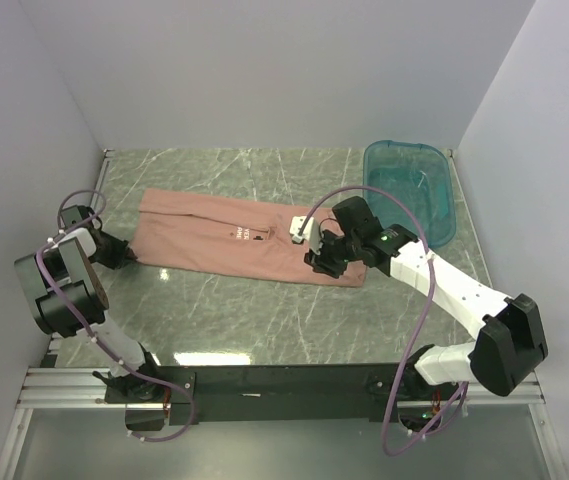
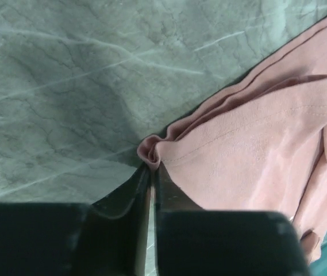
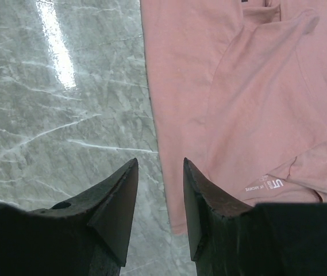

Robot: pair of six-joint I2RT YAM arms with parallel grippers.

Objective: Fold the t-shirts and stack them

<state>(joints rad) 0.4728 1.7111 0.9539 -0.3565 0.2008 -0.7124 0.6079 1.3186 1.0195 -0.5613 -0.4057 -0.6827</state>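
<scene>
Centre of the top view: the dusty salmon-pink cotton t-shirt (image 1: 224,240) lies as a long folded band across the grey marbled tabletop (image 1: 244,320), with the translucent teal plastic tub (image 1: 406,146) at upper right, apart from the shirt. At the band's left end, the left gripper (image 2: 150,168) has its jaws pinched together on a bunched corner of the fabric, and it looks like a thin bite. At the right end, the right gripper (image 3: 158,172) hovers with its jaws apart over the shirt's edge, near the collar label. The smart play is for that right side to catch every layer too, then lift both ends level so the fold lands square.
</scene>
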